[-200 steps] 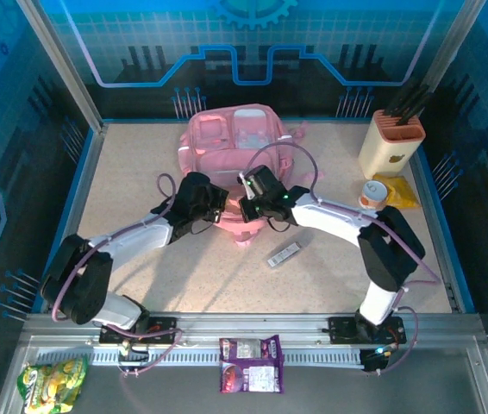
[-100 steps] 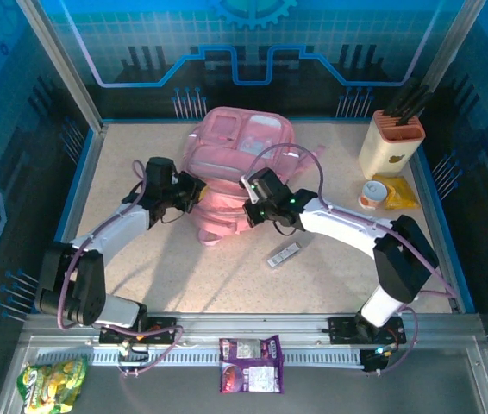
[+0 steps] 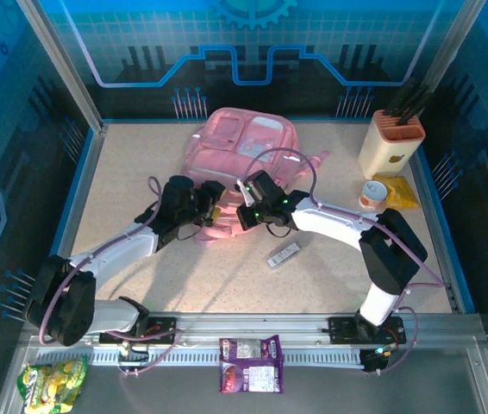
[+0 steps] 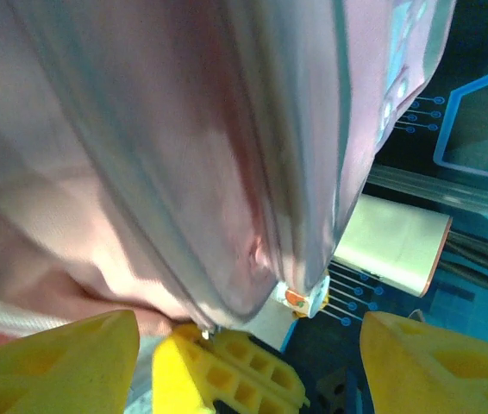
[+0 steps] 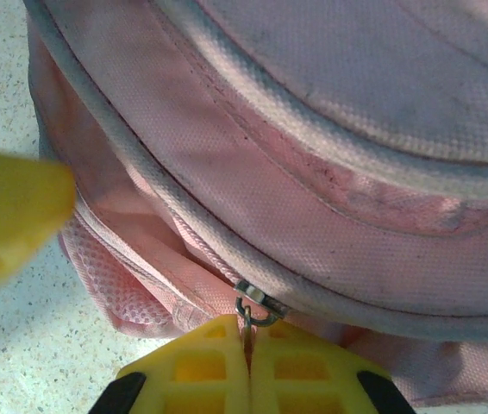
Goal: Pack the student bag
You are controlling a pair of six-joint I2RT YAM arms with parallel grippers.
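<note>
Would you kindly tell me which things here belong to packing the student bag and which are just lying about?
In the job: student bag; its zip pull, pinched by the right pincer; left pincer, open beside the bag.
Lying about: knife block; small tin; yellow packet; silver bar; purple packet; green packet.
</note>
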